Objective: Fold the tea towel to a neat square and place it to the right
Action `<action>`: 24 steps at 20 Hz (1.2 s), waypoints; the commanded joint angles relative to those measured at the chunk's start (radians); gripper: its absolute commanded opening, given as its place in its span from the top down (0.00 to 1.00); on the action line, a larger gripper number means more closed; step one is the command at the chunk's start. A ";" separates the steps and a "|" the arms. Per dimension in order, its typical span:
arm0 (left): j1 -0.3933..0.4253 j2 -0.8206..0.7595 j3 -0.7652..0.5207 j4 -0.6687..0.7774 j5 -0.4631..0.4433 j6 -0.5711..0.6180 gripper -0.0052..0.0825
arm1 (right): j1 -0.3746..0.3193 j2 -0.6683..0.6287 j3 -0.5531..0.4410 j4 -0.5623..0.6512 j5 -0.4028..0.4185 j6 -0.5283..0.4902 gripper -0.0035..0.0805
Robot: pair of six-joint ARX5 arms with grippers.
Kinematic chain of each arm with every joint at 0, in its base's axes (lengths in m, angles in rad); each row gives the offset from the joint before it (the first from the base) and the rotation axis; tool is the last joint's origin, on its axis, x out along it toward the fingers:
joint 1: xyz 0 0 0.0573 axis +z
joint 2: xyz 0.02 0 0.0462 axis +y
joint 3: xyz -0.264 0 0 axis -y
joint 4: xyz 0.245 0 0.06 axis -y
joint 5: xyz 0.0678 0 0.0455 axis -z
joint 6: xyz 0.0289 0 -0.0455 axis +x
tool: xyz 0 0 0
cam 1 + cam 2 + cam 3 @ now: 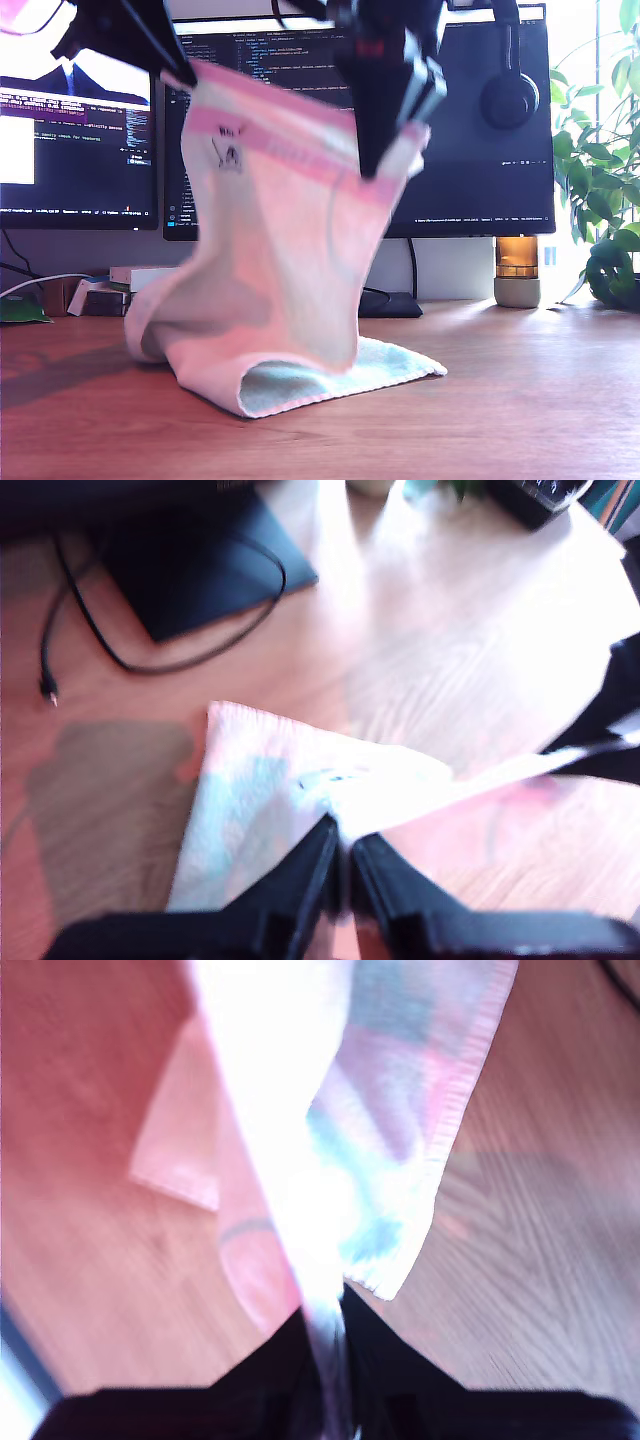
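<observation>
The tea towel (280,260), pale pink, white and mint, hangs lifted by its top edge, with a small label near that edge. Its lower end still lies on the wooden desk (520,400) in a curled fold. My first gripper (345,855) is shut on one top corner of the tea towel (260,790), at the exterior view's upper left (185,72). From there the taut edge runs to the other arm. My second gripper (330,1330) is shut on the other top corner, right of centre in the exterior view (385,165). The tea towel (400,1110) drops away below it.
Two monitors (470,130) stand behind the towel, with headphones (510,95) hung on one. A black monitor base (200,560) and a loose cable (90,630) lie on the desk. At the exterior view's right are a small lamp (517,270) and a plant (600,200).
</observation>
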 commanded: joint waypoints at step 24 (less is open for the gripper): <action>-0.163 -0.487 -0.386 -0.052 0.085 -0.113 0.97 | 0.264 -0.463 -0.403 -0.006 0.126 0.340 0.97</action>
